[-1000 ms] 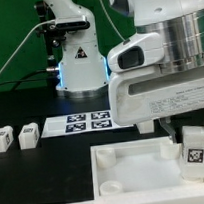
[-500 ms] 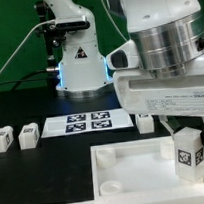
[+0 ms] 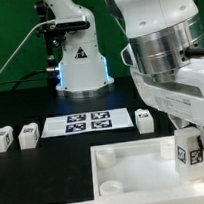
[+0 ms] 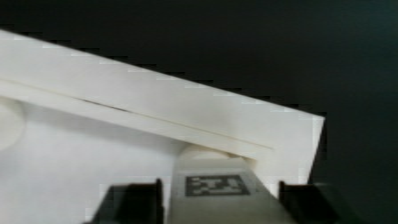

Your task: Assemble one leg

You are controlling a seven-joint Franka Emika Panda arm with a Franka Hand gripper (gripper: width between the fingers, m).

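My gripper (image 3: pixel 191 150) is shut on a white leg (image 3: pixel 185 149) with a black-and-white tag, holding it upright over the right part of the large white tabletop (image 3: pixel 136 167). In the wrist view the leg (image 4: pixel 217 188) sits between my two dark fingers (image 4: pixel 128 203), above the tabletop's edge (image 4: pixel 196 115). Three more legs lie on the black table: two at the exterior view's left (image 3: pixel 5 137) (image 3: pixel 30 133) and one (image 3: pixel 144 120) right of the marker board. The tabletop's round sockets (image 3: pixel 105 157) show at its left corners.
The marker board (image 3: pixel 89 121) lies flat behind the tabletop. The robot's base (image 3: pixel 82 62) stands at the back centre, with cables to its left.
The wrist has turned; the held leg has moved slightly toward the exterior view's left and stays over the tabletop. The leg by the marker board is now uncovered.
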